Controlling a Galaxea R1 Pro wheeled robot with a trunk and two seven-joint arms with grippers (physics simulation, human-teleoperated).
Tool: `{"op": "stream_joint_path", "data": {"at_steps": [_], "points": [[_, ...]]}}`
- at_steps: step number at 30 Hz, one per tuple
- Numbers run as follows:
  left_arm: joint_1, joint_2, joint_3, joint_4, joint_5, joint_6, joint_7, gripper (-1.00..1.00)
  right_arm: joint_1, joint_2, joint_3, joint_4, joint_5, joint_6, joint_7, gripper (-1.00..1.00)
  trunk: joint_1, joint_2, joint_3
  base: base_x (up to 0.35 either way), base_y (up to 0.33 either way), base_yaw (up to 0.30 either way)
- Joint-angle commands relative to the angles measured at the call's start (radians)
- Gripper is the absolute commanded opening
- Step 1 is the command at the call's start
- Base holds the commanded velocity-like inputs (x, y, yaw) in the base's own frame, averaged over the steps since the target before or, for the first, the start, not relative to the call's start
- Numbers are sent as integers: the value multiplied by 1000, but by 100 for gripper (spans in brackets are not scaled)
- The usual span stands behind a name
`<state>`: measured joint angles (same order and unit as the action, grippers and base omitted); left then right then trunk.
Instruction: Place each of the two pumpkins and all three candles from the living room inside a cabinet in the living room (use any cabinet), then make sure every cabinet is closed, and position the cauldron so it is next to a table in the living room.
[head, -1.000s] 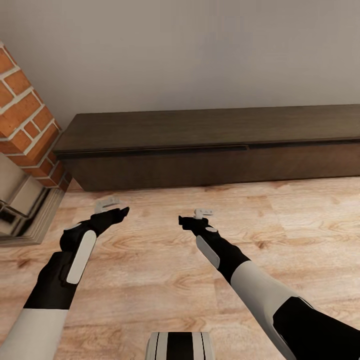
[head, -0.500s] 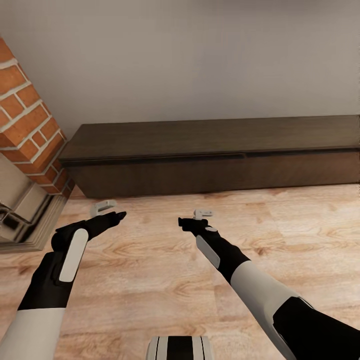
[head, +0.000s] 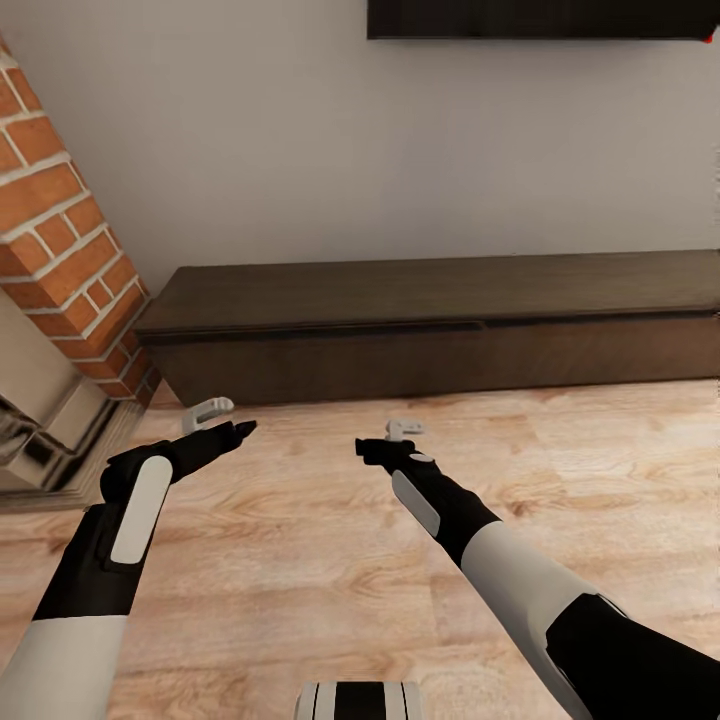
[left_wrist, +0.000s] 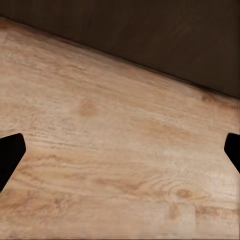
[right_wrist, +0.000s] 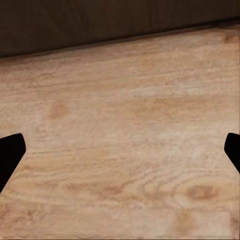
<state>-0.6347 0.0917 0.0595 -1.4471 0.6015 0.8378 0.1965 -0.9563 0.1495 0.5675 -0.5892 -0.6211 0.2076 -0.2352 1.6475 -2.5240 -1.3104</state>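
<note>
Plain pale grey wall (head: 300, 150) is rising behind the scene, with a dark flat panel (head: 540, 18) mounted along its top edge. Light wood-plank floor (head: 300, 560) is carrying everything. The cabinet, a long, low dark-brown wooden unit (head: 430, 325), is standing along the far edge of the floor against the wall; its plain fronts are appearing flush and shut. A red-brick fireplace column (head: 60, 240) is standing at the cabinet's left end.

The left gripper (head: 215, 420) and right gripper (head: 395, 435) are hovering over bare floor just short of the cabinet, both with jaws released and spread wide, grasping nothing. No pumpkins, candles or cauldron are appearing here.

Risk, as a judgement: with handle-less fronts, jaws may be slipping off rather than pulling a drawer open, or the left arm may be brushing the brickwork.

Compared with the earlier head view, the whole picture is sitting lower, bringing the wall panel in: the camera is tilting upward, not the furniture moving.
</note>
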Motion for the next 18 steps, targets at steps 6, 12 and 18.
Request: {"op": "stream_joint_path", "data": {"at_steps": [6,12,18], "points": [[0,-1,2,-1,12,69,7,100,-1,-1,6,-1,-9,44,-7,100,-3,1,23,-114,33,0],[0,-4,23,-1,12,109,6,100,-1,2,5,-6,-24,136,-4,100,-6,3,46,-188,25,0],[0,-4,25,-1,13,113,6,100,-1,2,5,-9,-67,176,-4,100,-9,4,69,-128,3,0]]}}
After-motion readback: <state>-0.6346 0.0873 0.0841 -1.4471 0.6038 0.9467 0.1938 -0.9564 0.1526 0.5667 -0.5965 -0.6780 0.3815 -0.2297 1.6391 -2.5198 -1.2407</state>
